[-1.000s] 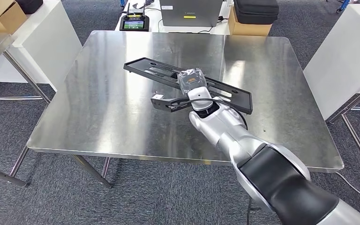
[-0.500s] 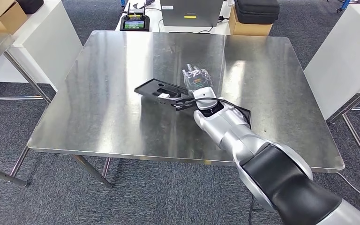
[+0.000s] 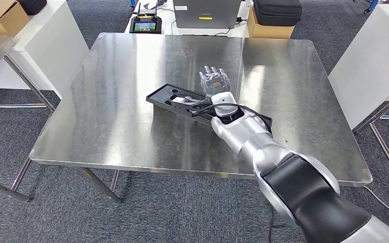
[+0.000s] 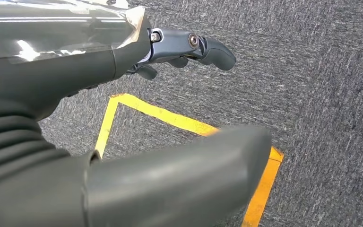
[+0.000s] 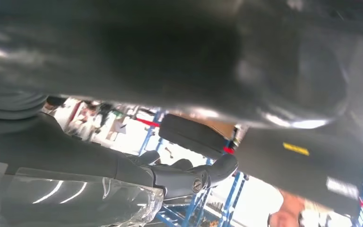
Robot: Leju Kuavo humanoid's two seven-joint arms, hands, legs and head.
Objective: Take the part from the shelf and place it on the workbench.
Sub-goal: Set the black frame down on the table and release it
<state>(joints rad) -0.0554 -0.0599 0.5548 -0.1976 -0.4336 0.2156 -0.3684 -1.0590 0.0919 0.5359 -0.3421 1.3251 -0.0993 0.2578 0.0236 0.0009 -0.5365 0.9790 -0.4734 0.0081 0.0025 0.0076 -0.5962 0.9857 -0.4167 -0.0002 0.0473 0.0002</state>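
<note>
**Part flat on the table, right hand spread above it**

The part [image 3: 174,99], a long black flat bracket with cut-outs, lies on the steel table [image 3: 111,121] near its middle, running at a slant from the left-centre towards the right. The right hand [image 3: 214,84] is over the part's middle stretch, fingers [image 3: 211,72] straight and spread, pointing away from the robot towards the table's far edge. It has hold of nothing that can be seen; the fingers reach past the part's far side over bare steel. Whether the palm touches the part cannot be told from above.

The wrist and silver forearm cover the part's right stretch; only a dark corner [image 3: 266,121] shows beyond the arm. A small white piece [image 3: 181,99] sits on the wrist's own bracket, just left of the wrist, and a thin black cable loops over the wrist there.

In the right wrist view the hand [image 5: 123,184] is wrapped in clear film, and a dark blurred mass close to the lens hides most of the rest, so the part cannot be picked out.

The left hand [image 4: 123,52] hangs over grey carpet [image 4: 321,94] with a yellow tape line [image 4: 179,122]. Its fingers [image 4: 203,45] are loosely bent with nothing between them and the thumb [image 4: 170,184].

At the far side stand a controller [image 3: 145,24] and a black case [image 3: 276,11].
</note>
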